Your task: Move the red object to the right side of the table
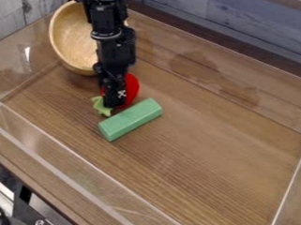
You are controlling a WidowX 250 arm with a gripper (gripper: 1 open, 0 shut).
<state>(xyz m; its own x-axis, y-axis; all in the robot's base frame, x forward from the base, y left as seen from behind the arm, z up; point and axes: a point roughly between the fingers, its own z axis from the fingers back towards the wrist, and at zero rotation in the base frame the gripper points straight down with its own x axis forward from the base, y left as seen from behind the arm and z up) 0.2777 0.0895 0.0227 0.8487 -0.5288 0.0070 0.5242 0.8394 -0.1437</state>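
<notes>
The red object (128,86), a small rounded toy with green leaves (101,106) at its lower left end, lies on the table (202,135) left of centre. My black gripper (114,93) points straight down onto it, and its fingers are shut on the red object, covering its left part. The toy is beside the upper left long side of a green block.
A green rectangular block (130,119) lies slanted just below and right of the toy. A wooden bowl (71,36) stands at the back left behind the arm. Clear acrylic walls (24,53) edge the tabletop. Bare wood spreads to the right.
</notes>
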